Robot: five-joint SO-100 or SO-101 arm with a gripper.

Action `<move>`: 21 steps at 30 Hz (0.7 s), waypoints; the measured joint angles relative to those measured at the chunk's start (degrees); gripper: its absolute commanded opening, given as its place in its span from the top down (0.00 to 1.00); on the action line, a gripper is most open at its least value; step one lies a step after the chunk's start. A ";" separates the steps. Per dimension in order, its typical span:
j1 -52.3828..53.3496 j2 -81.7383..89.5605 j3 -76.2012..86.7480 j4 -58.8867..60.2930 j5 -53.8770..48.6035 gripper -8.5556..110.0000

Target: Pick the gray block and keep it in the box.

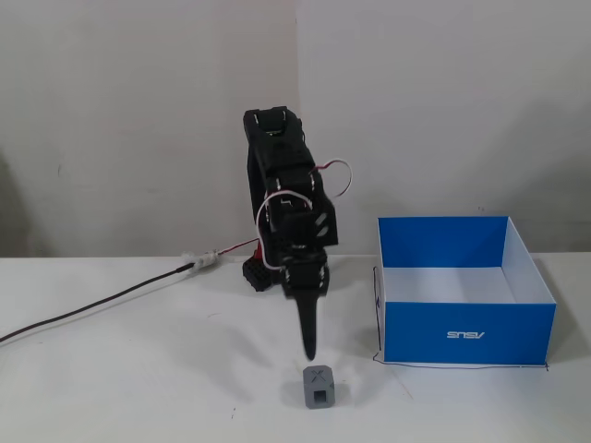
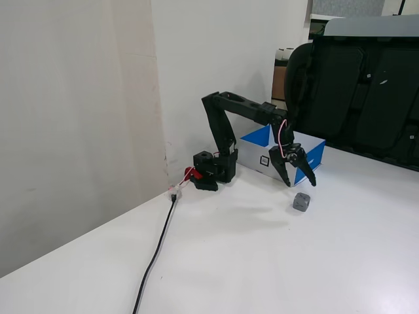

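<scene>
Approach step. The hand, fingers spread and empty, hovers just above and behind the gray block, which sits on the tabletop left of the box. Next: descend to straddle the block.

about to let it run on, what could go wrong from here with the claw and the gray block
The open claw hangs above and just behind the gray block, not centred over it, so a straight descent may clip the block's edge and push it away. The box stands close by, so a low carry could hit its wall.
</scene>
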 measured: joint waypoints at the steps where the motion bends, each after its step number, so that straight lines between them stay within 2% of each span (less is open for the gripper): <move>1: 0.62 -1.58 0.00 -0.62 0.18 0.65; 16: 1.23 -17.31 -9.40 -1.05 0.18 0.65; 21: -1.58 -20.13 -11.34 -1.05 0.09 0.64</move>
